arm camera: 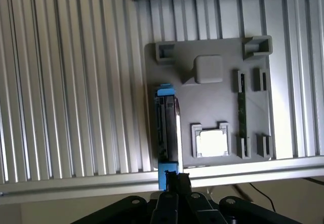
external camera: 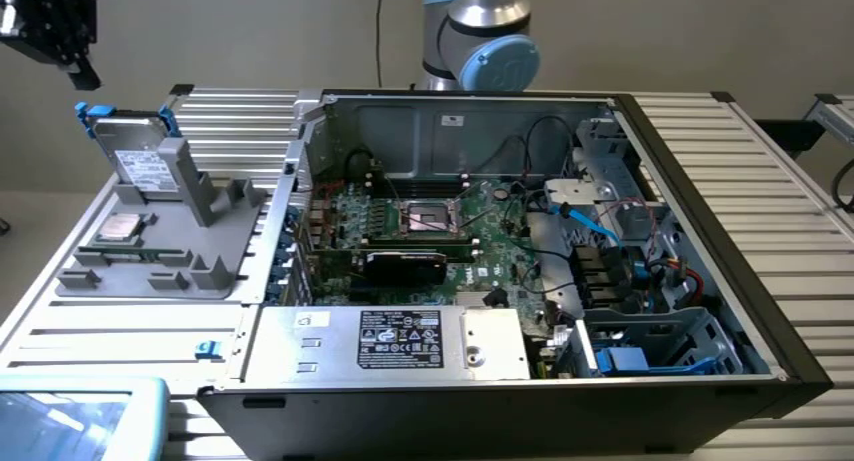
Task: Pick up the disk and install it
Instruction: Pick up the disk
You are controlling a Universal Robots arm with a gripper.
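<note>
On the bench [external camera: 747,181], at the exterior view's left of the open computer case [external camera: 467,131], we see the disk [external camera: 127,146] standing on its edge at the far side of the grey holder [external camera: 147,266]. Its long upper edge points toward the claw [external camera: 84,78], which hangs above it, apart, closed and empty.

Soft, even light fills the scene, the open computer case [external camera: 454,131] shadowed inside, while in the wrist view glare streaks the ribbed worktop [arm camera: 76,82] and washes one side of the grey tray [arm camera: 202,107] pale.
</note>
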